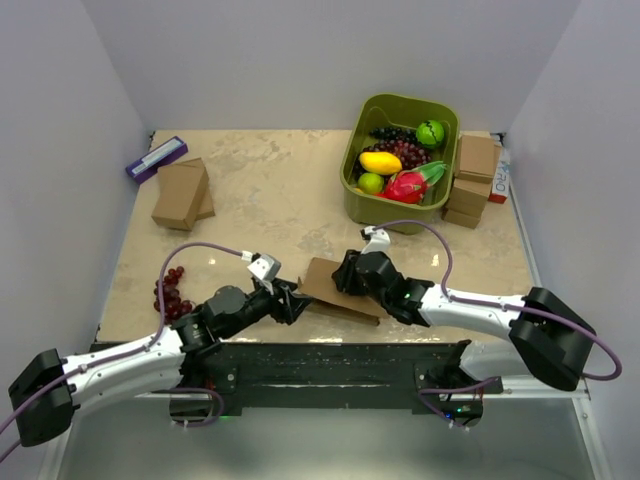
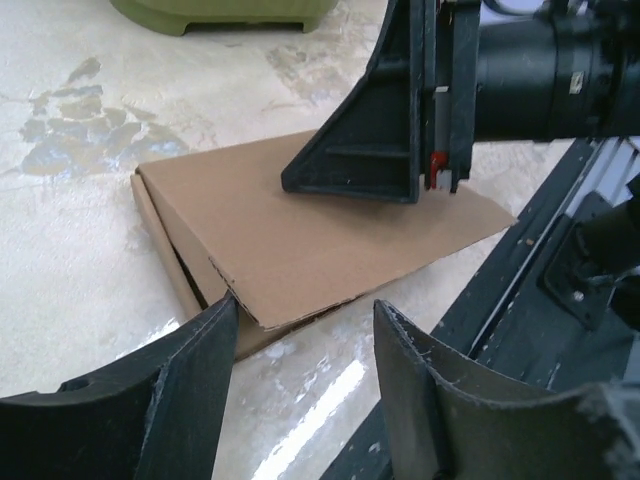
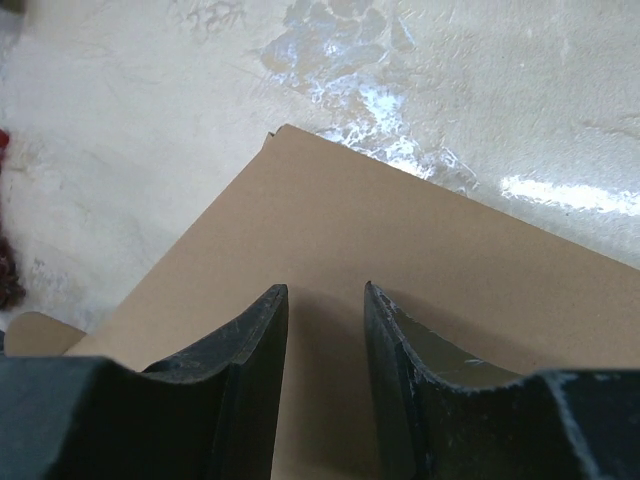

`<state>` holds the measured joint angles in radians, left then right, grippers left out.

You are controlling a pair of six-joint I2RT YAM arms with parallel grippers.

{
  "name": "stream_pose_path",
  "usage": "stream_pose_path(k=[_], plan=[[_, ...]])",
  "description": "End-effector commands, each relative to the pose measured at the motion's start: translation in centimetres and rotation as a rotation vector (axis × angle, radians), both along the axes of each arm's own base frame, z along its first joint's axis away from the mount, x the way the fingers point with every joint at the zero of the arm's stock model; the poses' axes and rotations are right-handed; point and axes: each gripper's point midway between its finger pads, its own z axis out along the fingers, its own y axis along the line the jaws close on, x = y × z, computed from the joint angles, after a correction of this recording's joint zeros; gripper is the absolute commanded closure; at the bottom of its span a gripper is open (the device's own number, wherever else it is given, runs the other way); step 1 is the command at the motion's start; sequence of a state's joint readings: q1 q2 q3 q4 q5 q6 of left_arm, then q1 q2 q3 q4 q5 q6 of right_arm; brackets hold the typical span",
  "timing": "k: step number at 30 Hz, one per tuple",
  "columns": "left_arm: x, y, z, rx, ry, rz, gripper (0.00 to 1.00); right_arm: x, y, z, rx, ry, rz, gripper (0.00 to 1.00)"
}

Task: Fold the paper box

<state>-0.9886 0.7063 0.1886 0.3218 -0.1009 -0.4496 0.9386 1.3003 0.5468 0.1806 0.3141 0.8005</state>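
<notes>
Nearest, the left hand (image 2: 303,318) stands half open and empty at a corner of the paper box (image 2: 290,240), which lies on the table (image 2: 70,250). The right hand (image 3: 322,300), narrowly parted, grips nothing, its tips on the box's top. The cardboard looks light, stiff and crease-prone, probably best taken by its free edges.

Near the front edge of the bench (image 1: 270,190), mid-width: the paper box (image 1: 322,282). At its left corner, the left gripper (image 1: 298,302); down on its top, toward the right, the right gripper (image 1: 347,276). Far right: a bin (image 1: 385,212) with fruit (image 1: 400,160) inside, a stack of small boxes (image 1: 475,175) just beside it on the right. Far left: two more boxes (image 1: 182,195). Near left: grapes (image 1: 172,290).
</notes>
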Motion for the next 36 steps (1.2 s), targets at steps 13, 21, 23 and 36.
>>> stream_pose_path(k=[13, 21, 23, 36], plan=[[-1.5, -2.7, 9.9, -0.24, -0.12, -0.171, 0.24, -0.8, -2.3, -2.7, -0.092, 0.051, -0.045, 0.59], [1.4, -0.8, 5.5, -0.105, 0.074, 0.05, 0.26, -0.9, -2.2, -2.9, -0.097, 0.056, -0.042, 0.59], [1.3, -1.4, 4.2, -0.086, 0.137, 0.04, 0.27, -0.9, -2.3, -2.8, -0.094, 0.053, -0.046, 0.59], [0.9, -2.7, -2.7, -0.217, 0.358, 0.042, 0.35, -1.3, -3.1, -3.9, -0.104, 0.066, -0.064, 0.59]])
